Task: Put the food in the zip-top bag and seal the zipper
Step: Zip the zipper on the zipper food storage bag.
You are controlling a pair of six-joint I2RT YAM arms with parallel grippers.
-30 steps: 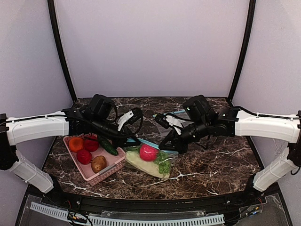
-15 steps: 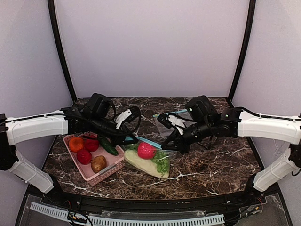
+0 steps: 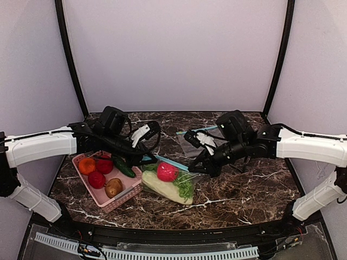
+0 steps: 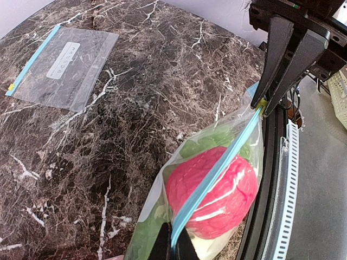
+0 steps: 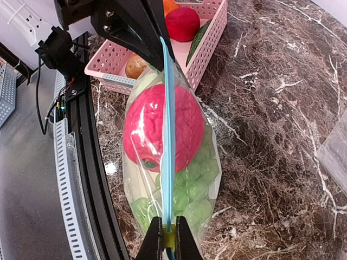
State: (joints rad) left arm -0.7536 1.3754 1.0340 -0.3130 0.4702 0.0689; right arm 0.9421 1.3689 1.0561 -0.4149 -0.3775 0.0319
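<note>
Teal zipper [image 5: 167, 135] stretched taut over food [image 5: 146, 135] inside zip-top bag [image 5: 133, 187].

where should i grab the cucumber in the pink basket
Probably mid-length, from straight above, with the jaws across its narrow width. The cucumber lies slanted in the basket, with the basket wall on one side and a red toy on the other, so only its top looks open.

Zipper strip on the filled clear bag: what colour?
The narrow zipper strip is teal-blue; right wrist view shows it best.
</note>
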